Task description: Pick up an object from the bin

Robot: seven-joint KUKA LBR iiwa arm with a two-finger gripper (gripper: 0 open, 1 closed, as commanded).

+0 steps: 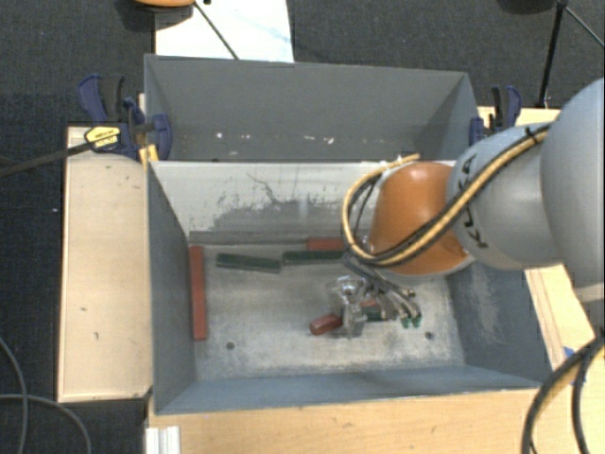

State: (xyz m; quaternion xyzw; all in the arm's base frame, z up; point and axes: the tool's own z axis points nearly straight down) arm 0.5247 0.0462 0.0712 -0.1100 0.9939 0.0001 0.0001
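Taking 12 o'clock as the far wall of the grey metal bin (302, 102), the gripper (355, 312) is down close to the floor at about 4 o'clock from the floor's middle, nearer the front wall than the back. Whether it is spread or pressed together cannot be told, since its metal parts blur into one cluster. A small red-brown block (325, 326) lies on the floor at the gripper's 8 o'clock. It is touching the gripper or just beside it, and the view does not show it being pinched. At the gripper's 3 o'clock, just beside it, is a small green piece (409, 321), partly tucked under the wrist hardware. Above these, the orange cover (416, 220) on the wrist and the looped cables (364, 197) hang over the right half of the floor, with the grey arm (529, 201) coming in from 3 o'clock. Farther back and well apart from the gripper, a long red-brown stick (198, 291) lies along the left wall at 9 o'clock, pointing front to back. Beyond it, toward 11 o'clock, a dark green stick (249, 263) lies crosswise. Last, near the foot of the far wall at 12 o'clock, a dark green stick (317, 251) and a red-brown one just behind it run toward the edge of the orange cover.
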